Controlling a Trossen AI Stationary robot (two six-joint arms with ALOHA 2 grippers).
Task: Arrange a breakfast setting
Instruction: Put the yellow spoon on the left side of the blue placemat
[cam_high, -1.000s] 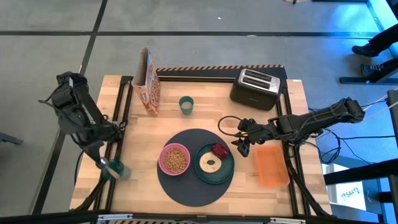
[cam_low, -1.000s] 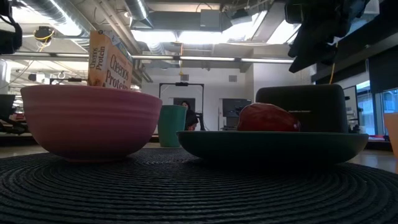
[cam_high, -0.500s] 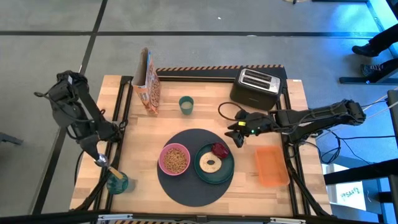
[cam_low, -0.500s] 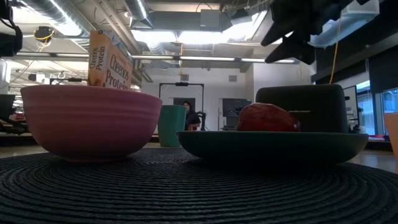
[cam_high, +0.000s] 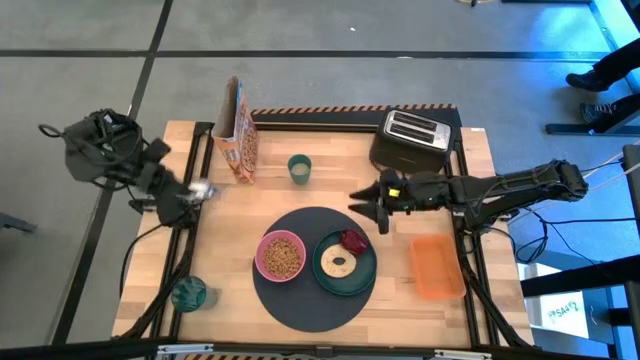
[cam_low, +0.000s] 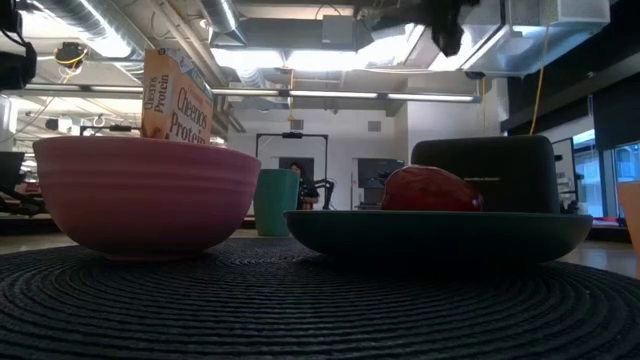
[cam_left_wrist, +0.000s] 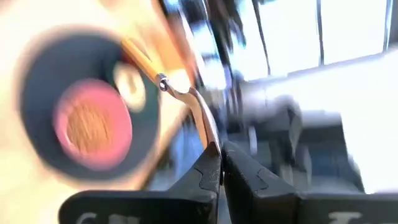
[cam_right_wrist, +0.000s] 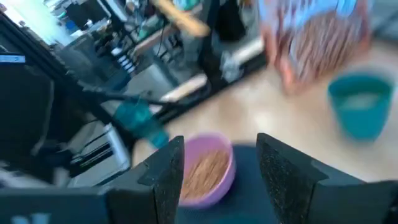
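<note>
A pink bowl (cam_high: 282, 256) of cereal and a dark-green plate (cam_high: 346, 284) stand on the round dark-grey mat (cam_high: 310, 300). The plate holds a pale bagel (cam_high: 337, 264) and a dark-red fruit (cam_high: 352, 241). The pale-green cup (cam_high: 299, 168) stands beyond the mat. My left gripper (cam_high: 188, 192) is above the table's left side, shut on a spoon (cam_high: 202, 187). My right gripper (cam_high: 364, 205) is open and empty above the mat's far right rim; it also shows in the right wrist view (cam_right_wrist: 214, 171). My left gripper (cam_left_wrist: 221, 165) pinches the spoon's metal end (cam_left_wrist: 208, 134) between its two fingers. The metal neck and the orange handle (cam_left_wrist: 140, 53) stick out beyond the fingertips. The spoon is lifted clear of the table.
A teal glass (cam_high: 188, 294) stands at the front left corner. A cereal box (cam_high: 237, 132) stands at the far left, a black toaster (cam_high: 411, 140) at the far right. An orange tray (cam_high: 437, 266) lies right of the mat.
My left gripper has risen from the teal glass and gone toward the table's far edge, drawing the spoon out of the glass and lifting it clear. My right gripper has gone from beside the orange tray toward the table's left, along the mat's far rim.
</note>
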